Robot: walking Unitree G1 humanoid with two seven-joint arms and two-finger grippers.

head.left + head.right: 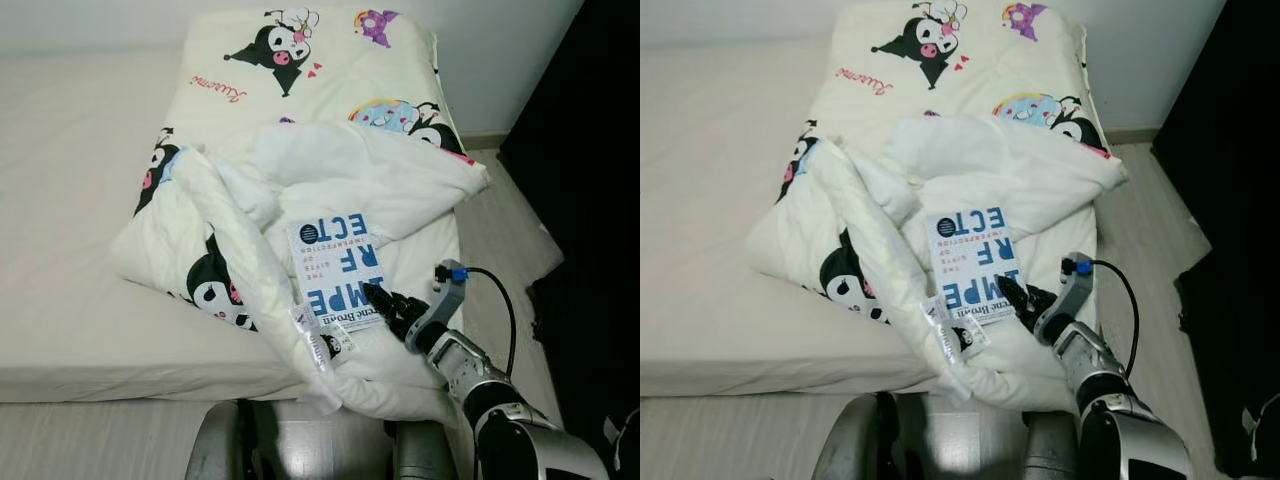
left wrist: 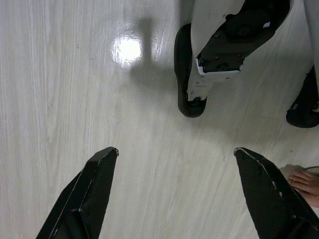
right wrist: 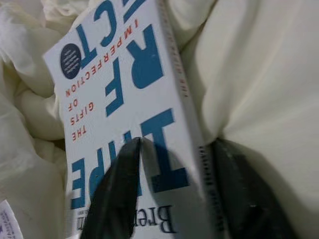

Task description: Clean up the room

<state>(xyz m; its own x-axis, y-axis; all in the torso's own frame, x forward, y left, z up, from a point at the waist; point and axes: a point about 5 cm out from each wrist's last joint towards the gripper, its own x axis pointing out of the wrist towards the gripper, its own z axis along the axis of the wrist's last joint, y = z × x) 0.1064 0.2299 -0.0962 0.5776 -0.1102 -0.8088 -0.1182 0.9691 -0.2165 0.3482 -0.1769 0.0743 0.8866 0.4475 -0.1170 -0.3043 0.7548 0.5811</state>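
A white paperback book (image 1: 335, 265) with blue letters lies face up on a rumpled cream comforter (image 1: 300, 170) with cartoon prints, near the bed's right front corner. My right gripper (image 1: 385, 305) reaches in from the lower right to the book's near corner. In the right wrist view the book (image 3: 124, 89) is close up: one finger (image 3: 119, 184) rests over the cover, the other sits beyond the spine against the comforter, and the right gripper (image 3: 177, 144) is open astride that corner. My left gripper (image 2: 174, 149) hangs open over the pale wood floor.
The bed (image 1: 70, 200) spans the left and centre, with the printed comforter reaching up to the wall. A strip of floor (image 1: 505, 225) runs along the bed's right side beside a dark mass (image 1: 590, 150). My foot (image 2: 219, 45) and a person's hand (image 2: 304, 181) are below the left gripper.
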